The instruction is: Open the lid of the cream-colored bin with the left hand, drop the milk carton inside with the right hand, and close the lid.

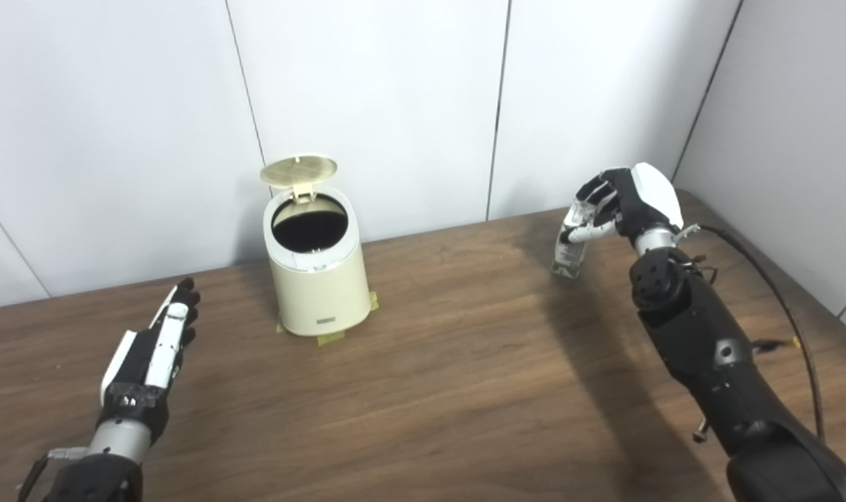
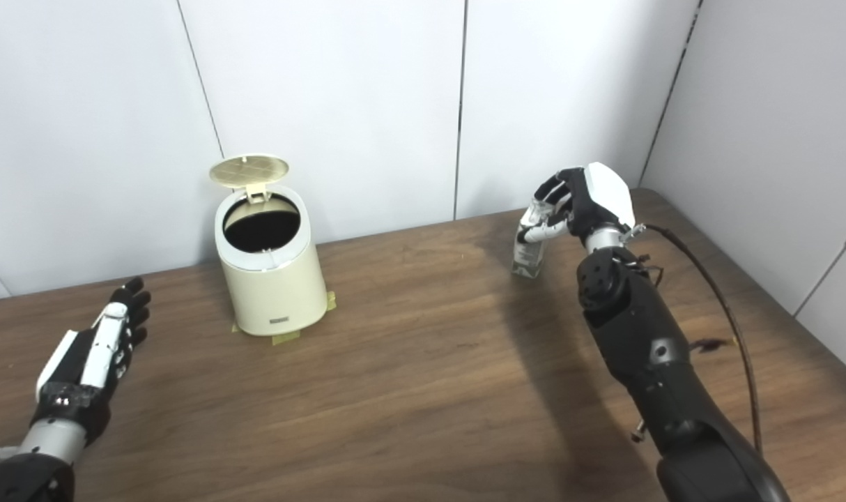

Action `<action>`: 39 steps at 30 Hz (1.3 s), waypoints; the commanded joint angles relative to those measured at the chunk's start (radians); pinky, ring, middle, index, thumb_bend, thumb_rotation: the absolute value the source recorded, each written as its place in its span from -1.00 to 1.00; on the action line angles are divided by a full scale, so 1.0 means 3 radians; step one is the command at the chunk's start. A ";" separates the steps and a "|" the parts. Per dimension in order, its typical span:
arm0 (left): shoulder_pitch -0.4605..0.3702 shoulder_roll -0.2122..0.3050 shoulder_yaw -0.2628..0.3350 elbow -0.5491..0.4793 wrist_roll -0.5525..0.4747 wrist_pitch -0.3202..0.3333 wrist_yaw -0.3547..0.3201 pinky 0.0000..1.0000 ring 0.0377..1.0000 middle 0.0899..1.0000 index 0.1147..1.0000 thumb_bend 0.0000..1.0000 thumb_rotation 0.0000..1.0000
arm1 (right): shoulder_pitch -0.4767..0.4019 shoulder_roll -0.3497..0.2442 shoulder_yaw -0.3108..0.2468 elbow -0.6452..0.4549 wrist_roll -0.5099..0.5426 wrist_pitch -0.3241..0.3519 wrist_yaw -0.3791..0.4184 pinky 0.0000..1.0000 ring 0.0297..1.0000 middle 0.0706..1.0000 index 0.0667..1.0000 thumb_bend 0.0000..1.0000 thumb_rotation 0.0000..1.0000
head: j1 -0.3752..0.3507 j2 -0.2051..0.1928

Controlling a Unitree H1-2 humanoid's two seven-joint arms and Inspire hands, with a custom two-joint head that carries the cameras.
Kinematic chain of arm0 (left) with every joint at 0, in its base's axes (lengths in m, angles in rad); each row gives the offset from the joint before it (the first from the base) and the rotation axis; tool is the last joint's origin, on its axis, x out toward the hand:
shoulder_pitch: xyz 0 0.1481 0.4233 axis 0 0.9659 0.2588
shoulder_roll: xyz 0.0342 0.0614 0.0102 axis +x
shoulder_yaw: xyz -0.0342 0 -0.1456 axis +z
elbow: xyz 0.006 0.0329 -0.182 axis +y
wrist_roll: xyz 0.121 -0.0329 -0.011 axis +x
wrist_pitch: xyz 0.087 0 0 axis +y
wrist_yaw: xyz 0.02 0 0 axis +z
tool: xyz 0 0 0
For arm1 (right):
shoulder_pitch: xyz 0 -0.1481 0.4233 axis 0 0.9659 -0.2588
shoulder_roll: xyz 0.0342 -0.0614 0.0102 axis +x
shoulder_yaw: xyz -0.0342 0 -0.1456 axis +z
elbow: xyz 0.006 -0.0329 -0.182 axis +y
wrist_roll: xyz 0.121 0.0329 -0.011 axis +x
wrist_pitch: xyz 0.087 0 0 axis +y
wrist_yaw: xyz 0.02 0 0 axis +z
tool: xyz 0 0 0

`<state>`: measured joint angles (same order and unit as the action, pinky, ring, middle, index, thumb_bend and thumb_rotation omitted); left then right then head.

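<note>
Now the right hand [image 1: 621,206], right of frame, clasps the upright carton [image 1: 571,247]; the bin [image 1: 316,268], lid [image 1: 299,169] up, sits well left. The left hand [image 1: 155,348] is released.

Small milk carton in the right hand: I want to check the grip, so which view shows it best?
The left eye view: the small milk carton looks slightly larger below the right hand, which wraps its top. The right eye view shows the same, smaller.

A brown wooden table [image 1: 423,390] meets pale panelled walls [image 1: 367,104], seemingly in a corner.
</note>
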<state>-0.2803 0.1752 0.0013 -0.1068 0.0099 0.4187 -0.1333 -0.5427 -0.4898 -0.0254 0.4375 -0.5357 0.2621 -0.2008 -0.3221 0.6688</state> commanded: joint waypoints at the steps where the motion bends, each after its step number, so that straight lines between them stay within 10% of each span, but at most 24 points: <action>1: -0.0101 0.0043 -0.0009 -0.0087 0.0024 -0.0096 -0.0003 1.00 0.99 0.97 1.00 0.01 1.00 | -0.0164 -0.0076 -0.0030 -0.0067 0.0009 -0.0129 -0.0137 -0.23 -0.24 -0.07 -0.05 0.03 -1.00 | -0.0005 0.0001; 39: -0.0146 0.0032 -0.0060 0.0078 -0.0004 -0.0177 -0.0067 1.00 1.00 0.99 1.00 0.01 1.00 | -0.0094 -0.0009 -0.0118 -0.0508 0.0056 -0.0119 -0.0379 -0.20 -0.22 -0.05 -0.08 0.04 -1.00 | -0.0002 -0.0047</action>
<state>-0.2811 0.1767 -0.0176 -0.0680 0.0085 0.4112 -0.1550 -0.5172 -0.4770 -0.0437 0.3347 -0.5158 0.2347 -0.2776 -0.3221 0.6535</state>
